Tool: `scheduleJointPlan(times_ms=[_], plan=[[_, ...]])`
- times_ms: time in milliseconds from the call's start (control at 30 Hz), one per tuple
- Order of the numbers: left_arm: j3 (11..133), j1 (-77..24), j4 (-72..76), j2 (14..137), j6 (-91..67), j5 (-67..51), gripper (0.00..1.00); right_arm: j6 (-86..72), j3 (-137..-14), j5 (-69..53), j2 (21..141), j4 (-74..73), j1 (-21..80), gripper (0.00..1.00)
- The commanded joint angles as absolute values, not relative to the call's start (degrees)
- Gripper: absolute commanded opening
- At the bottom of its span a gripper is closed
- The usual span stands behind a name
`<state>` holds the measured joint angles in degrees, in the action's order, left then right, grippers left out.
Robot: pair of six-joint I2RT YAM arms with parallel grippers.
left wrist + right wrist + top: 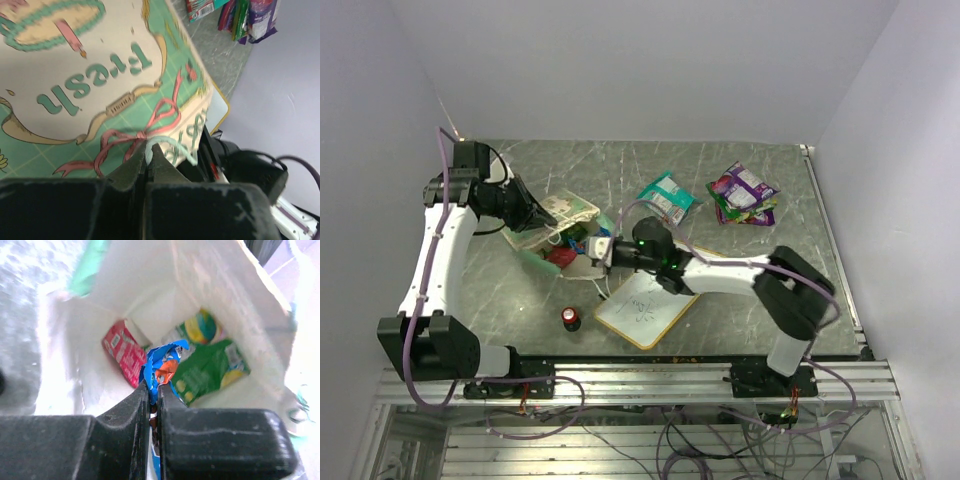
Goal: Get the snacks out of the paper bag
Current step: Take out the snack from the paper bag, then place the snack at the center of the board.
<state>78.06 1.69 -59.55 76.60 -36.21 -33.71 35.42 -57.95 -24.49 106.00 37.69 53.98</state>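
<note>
Partly: packets (742,193) out; right gripper (153,388) pinches blue packet (162,357) in bag (150,300), left gripper (149,148) clamps handle (172,142); others inside.

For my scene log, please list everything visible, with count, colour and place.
paper bag: one, green, cream inside, lying left of centre
blue packet: one, in bag mouth
red packet: one, inside bag
green packet: one, inside bag
green-and-white packet: one, right of bag
purple packets: small pile, far right
whiteboard: one, wood-framed, near centre
black cylinder: one, red cap, beside whiteboard
left fingers: shut on bag's string handle
right fingers: shut on blue packet
</note>
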Motion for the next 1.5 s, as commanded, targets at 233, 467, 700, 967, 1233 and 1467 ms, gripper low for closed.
scheduleJointPlan(times_ms=[233,467,700,967,1233,1467], plan=[[79.35,1.7,-53.16,78.94,-38.06,-39.39,0.07,30.45,-48.03,-25.26,89.39,32.75,54.04,0.0],[82.26,1.69,-54.28,78.72,-37.77,-38.84,0.07,29.81,-56.73,-27.91,91.82,30.26,53.99,0.0],[81.69,1.68,-52.89,77.8,-39.48,-38.19,0.07,31.5,-56.98,-29.8,79.66,19.96,54.04,0.0],[80.8,1.77,-51.1,76.23,-40.6,-36.15,0.07,19.18,-57.8,-7.62,67.82,19.69,53.93,0.0],[84.49,1.8,-52.17,78.38,-40.48,-37.43,0.07,2.05,-64.73,28.45,69.79,10.73,43.45,0.0],[78.14,1.69,-46.98,75.77,-42.89,-41.28,0.07,-6.85,-79.13,31.18,85.14,-10.58,24.66,0.0]])
